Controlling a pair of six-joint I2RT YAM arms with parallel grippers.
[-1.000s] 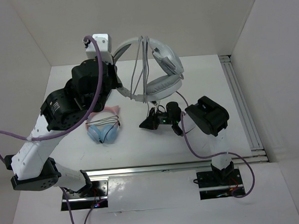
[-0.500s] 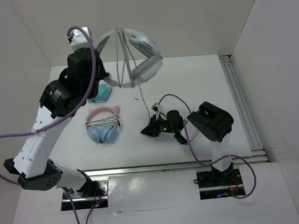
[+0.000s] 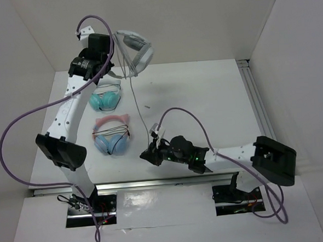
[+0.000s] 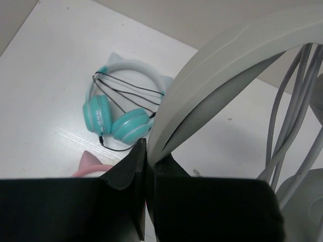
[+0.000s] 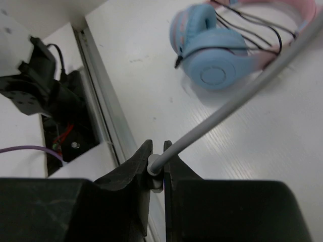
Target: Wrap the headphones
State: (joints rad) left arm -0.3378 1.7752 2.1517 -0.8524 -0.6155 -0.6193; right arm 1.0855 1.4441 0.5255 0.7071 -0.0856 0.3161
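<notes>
The light grey-white headphones (image 3: pixel 137 48) hang high at the back left. My left gripper (image 3: pixel 113 68) is shut on their wide headband (image 4: pixel 217 65). Several turns of the thin grey cable (image 4: pixel 287 116) run across the band next to an ear cup. From there the cable (image 3: pixel 139 111) stretches down in a straight line to my right gripper (image 3: pixel 150 153), low over the table near the front edge. In the right wrist view the right gripper (image 5: pixel 157 151) is shut on the cable's plug end (image 5: pixel 154 164), and the cable (image 5: pixel 242 96) leaves it taut, up and to the right.
A teal pair with a white headband (image 3: pixel 105 100) lies under the left arm. A pink-banded pair with blue cups (image 3: pixel 112 137) lies close to the left of the right gripper. A metal rail (image 3: pixel 154 183) runs along the front edge, another rail (image 3: pixel 259 109) along the right side.
The left arm has swung the headphones down and back to the left. The right arm has stretched leftward and toward the front edge with the cable end, drawing the cable straight.
</notes>
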